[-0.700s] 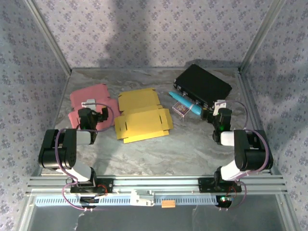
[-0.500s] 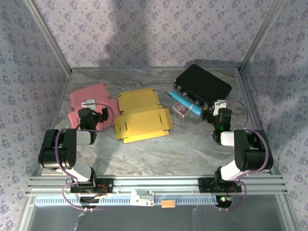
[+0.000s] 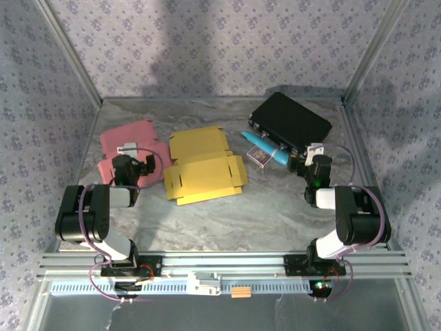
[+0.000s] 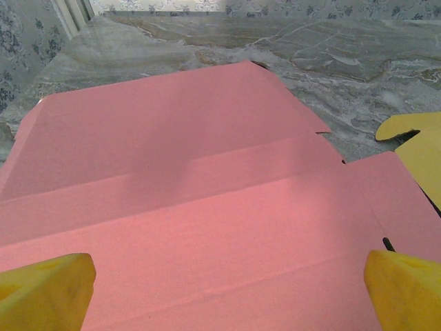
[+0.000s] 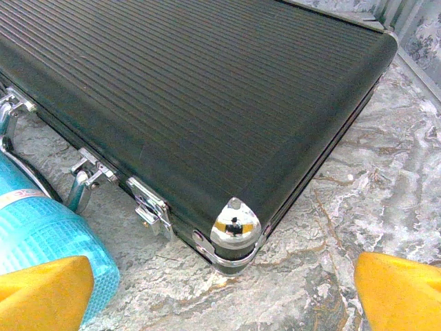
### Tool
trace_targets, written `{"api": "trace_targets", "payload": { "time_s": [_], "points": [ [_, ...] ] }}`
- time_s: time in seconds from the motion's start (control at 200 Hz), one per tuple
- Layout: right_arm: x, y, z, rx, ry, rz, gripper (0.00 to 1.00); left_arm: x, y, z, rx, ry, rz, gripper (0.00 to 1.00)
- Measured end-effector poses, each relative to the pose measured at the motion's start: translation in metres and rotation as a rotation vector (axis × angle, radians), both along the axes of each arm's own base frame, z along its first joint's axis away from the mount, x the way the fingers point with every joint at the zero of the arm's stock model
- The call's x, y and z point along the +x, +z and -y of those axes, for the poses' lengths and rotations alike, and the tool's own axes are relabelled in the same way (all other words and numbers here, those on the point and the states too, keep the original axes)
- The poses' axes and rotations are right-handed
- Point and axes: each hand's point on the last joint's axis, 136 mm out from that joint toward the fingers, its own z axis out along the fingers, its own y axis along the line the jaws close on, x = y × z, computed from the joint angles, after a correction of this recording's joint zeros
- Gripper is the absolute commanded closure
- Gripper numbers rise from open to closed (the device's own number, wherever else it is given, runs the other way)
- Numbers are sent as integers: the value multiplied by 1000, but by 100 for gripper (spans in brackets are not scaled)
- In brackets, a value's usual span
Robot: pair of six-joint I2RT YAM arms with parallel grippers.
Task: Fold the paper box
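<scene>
A flat, unfolded yellow paper box lies in the middle of the marble table; its edge shows at the right of the left wrist view. A second flat sheet, a pink paper box, lies to its left and spreads under my left gripper. That left gripper hovers low over the pink sheet's near part, open, with nothing between its yellow fingertips. My right gripper is open and empty, pointing at the near corner of a black case.
The black ribbed case with chrome latches lies at the back right. A blue mesh-wrapped tube and a small purple box lie between it and the yellow box. Patterned walls enclose the table.
</scene>
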Motion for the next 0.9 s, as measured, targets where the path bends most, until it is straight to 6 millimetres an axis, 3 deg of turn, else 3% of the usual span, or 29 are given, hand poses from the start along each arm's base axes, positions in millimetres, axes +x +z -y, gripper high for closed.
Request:
{"api": "trace_targets", "payload": {
  "time_s": [0.455,0.595,0.755,0.824,0.899],
  "points": [
    [-1,6,-5,-18,9,16,1,-1,1,2,9,1,-1,0],
    [-10,25,-10,-51,2,63,1,-6,24,12,49,2,39,0],
    [-19,77,-10,-109,-62,168,1,-16,79,23,103,28,160,0],
    [-16,115,-19,-127,-70,217,1,-17,108,24,97,73,201,0],
    [-3,176,-30,-107,-92,263,1,-8,140,17,3,160,189,0]
  ]
}}
